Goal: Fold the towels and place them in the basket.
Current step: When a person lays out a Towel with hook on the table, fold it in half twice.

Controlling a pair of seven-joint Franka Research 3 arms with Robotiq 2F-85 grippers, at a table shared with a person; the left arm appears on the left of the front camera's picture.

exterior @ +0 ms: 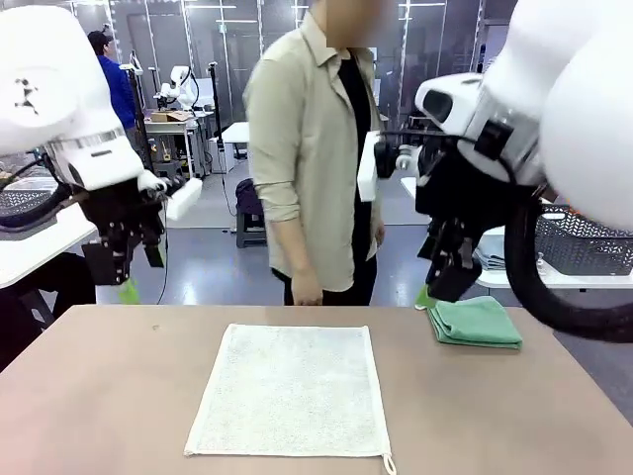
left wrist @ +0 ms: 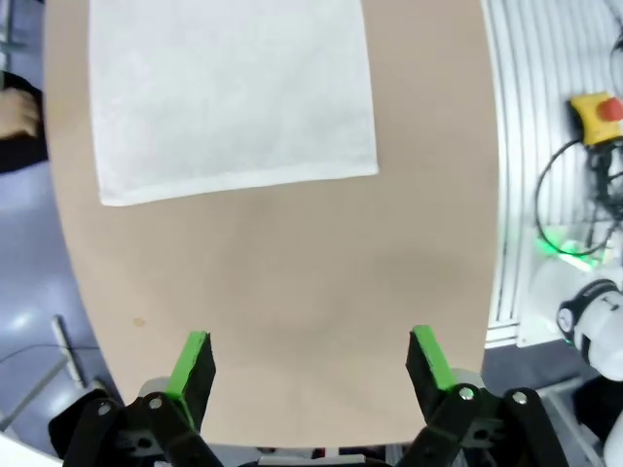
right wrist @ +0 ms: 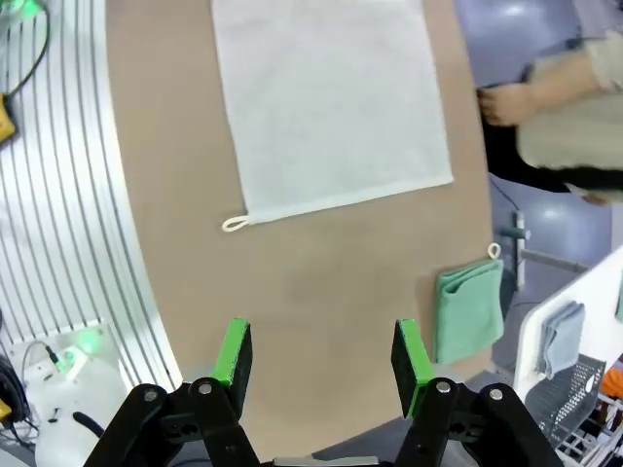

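Note:
A cream-white towel (exterior: 290,391) lies spread flat in the middle of the brown table (exterior: 99,396), its hanging loop at the near right corner. A sea-green towel (exterior: 476,322) sits folded at the far right of the table. My left gripper (exterior: 131,282) hangs open and empty above the far left corner; its wrist view has the white towel (left wrist: 229,92) well beyond the open gripper (left wrist: 310,341). My right gripper (exterior: 440,289) hovers open just left of the green towel (right wrist: 469,313). Nothing is between its fingers (right wrist: 232,352). The dark lattice basket (exterior: 579,242) stands on a side table at right.
A person (exterior: 316,148) stands at the far edge, arms down, one hand (exterior: 305,289) near the table. A folded grey-blue towel (right wrist: 562,336) lies on the white side table (exterior: 514,279) beside the basket. A paler mesh basket (exterior: 22,203) sits on a table at left.

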